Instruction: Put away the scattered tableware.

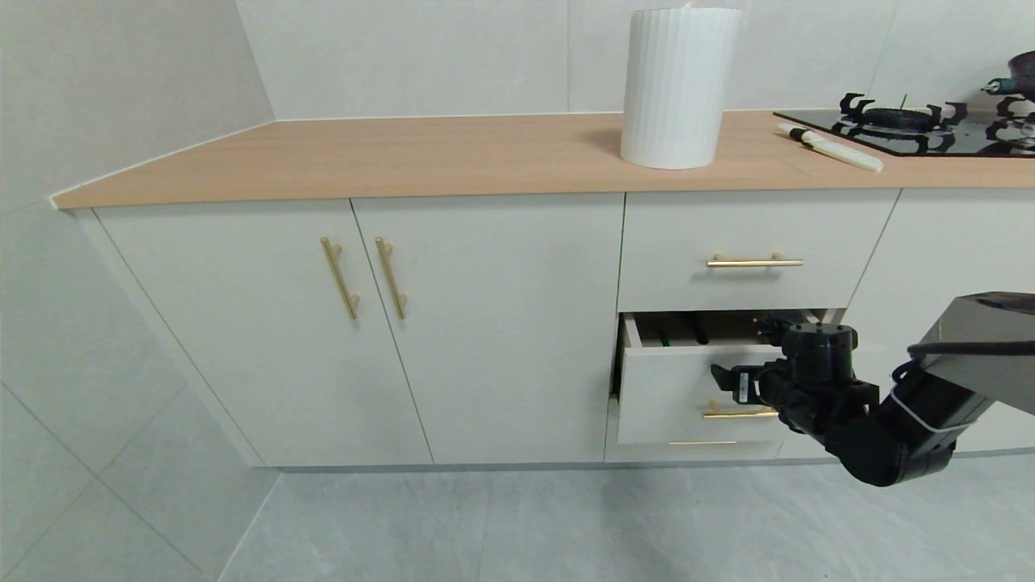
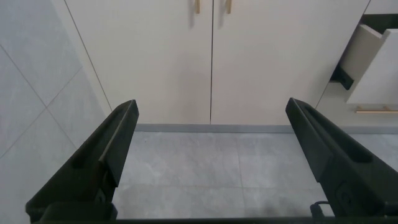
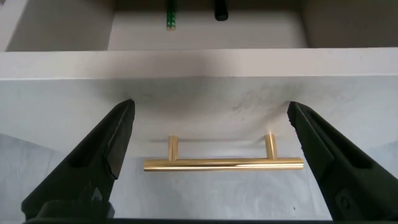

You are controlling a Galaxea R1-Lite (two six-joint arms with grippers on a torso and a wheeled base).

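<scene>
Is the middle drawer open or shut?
Partly open: the drawer front juts out from the cabinet, and items show inside.

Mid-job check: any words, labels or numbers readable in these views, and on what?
No text is readable anywhere.
Small pale sticker on the right pincer: too small to read.
No print seen on the drawer, cabinet doors, worktop or white ribbed cylinder.

Matt fronts, bright metal
The counter [image 1: 404,158] is matt wood grain; the drawer front [image 3: 205,99] smooth, matt white; its handle [image 3: 224,164] polished golden metal (faintly reflective); the hob [image 1: 954,145] glossy black glass.
</scene>
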